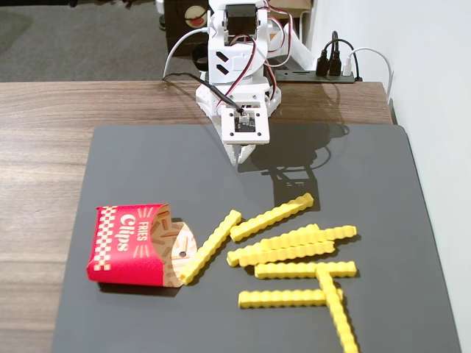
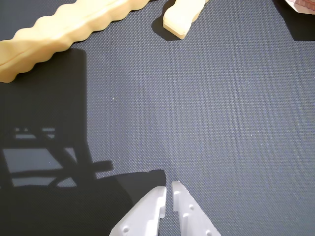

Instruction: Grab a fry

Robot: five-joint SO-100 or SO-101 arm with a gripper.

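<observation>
Several bright yellow crinkle-cut fries lie on the dark mat. The nearest fry (image 1: pixel 271 217) lies slanted in the fixed view, another fry (image 1: pixel 210 246) leans into the red carton (image 1: pixel 129 244). My white gripper (image 1: pixel 241 156) hangs over the far part of the mat, well behind the fries, shut and empty. In the wrist view its tips (image 2: pixel 169 189) sit almost together at the bottom edge, over bare mat. A fry (image 2: pixel 69 29) crosses the top left there and another fry's end (image 2: pixel 182 17) shows at the top.
The red "Fries Clips" carton lies on its side at the mat's left; its corner shows in the wrist view (image 2: pixel 302 5). The dark mat (image 1: pixel 147 169) lies on a wooden table (image 1: pixel 44 147). A wall bounds the right side; cables and a power strip (image 1: pixel 335 66) lie behind the arm.
</observation>
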